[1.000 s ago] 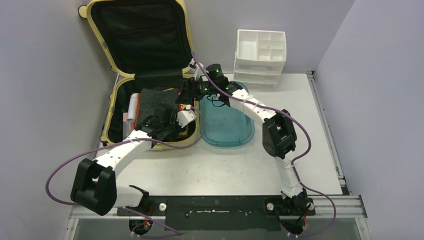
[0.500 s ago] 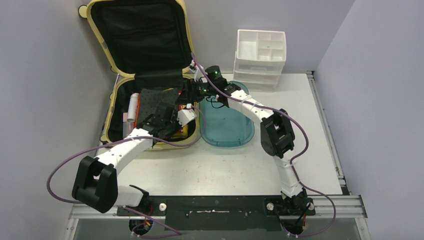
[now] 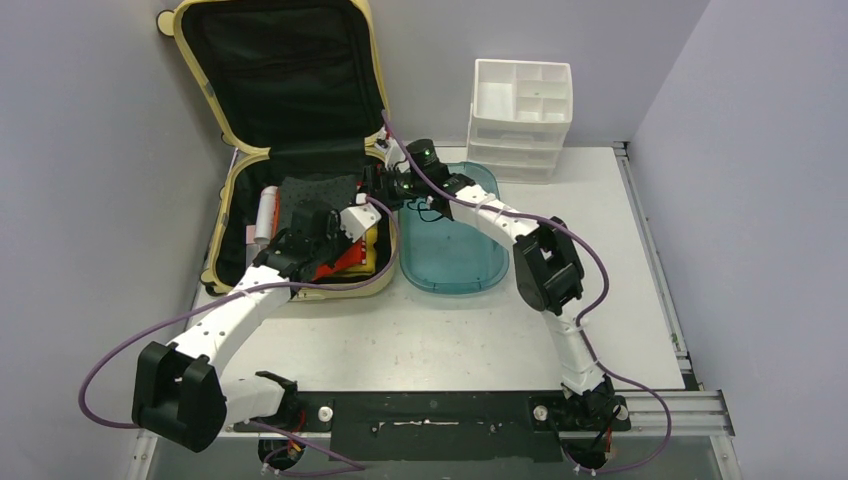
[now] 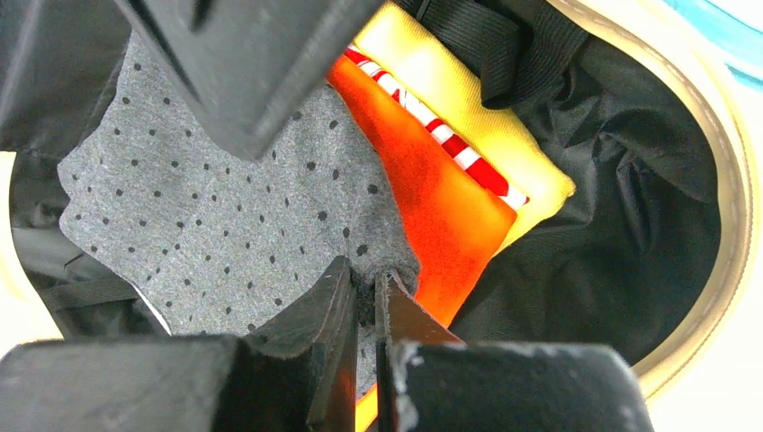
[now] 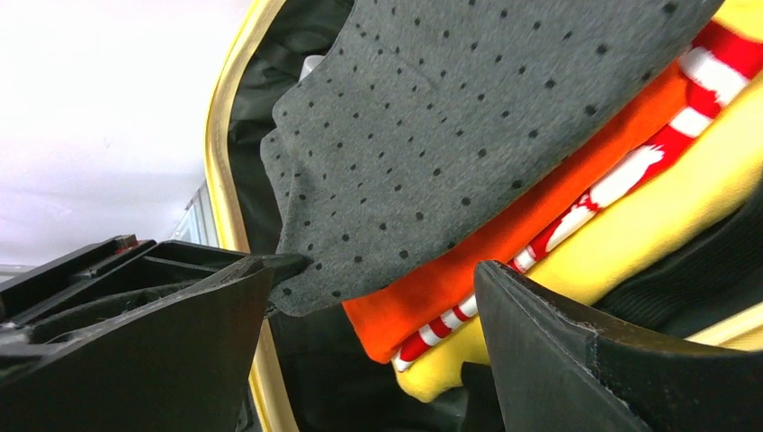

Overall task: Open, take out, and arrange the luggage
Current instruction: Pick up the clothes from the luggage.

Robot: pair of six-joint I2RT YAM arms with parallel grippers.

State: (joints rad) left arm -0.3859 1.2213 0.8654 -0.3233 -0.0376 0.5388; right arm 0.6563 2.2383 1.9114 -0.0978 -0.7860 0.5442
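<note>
The pale-yellow luggage (image 3: 280, 70) lies open at the back left, its lid propped against the wall. In its lower half is a stack of folded clothes: a grey dotted cloth (image 4: 225, 207) on top, then an orange cloth (image 4: 441, 207), a red-and-white striped layer (image 5: 630, 175) and a yellow cloth (image 4: 468, 99). My left gripper (image 4: 371, 283) is shut on the near edge of the grey dotted cloth. My right gripper (image 5: 373, 270) is open at the luggage's right rim, its jaws on either side of the stack's corner and gripping nothing.
A teal tray (image 3: 450, 260) sits just right of the luggage, under the right forearm. A white drawer organizer (image 3: 520, 115) stands at the back. A white bottle (image 3: 265, 215) lies along the left inside of the luggage. Walls close in at left and behind.
My left gripper has shut on the grey cloth and risen a little, uncovering the orange and yellow clothes. The right gripper stayed about in place and open.
</note>
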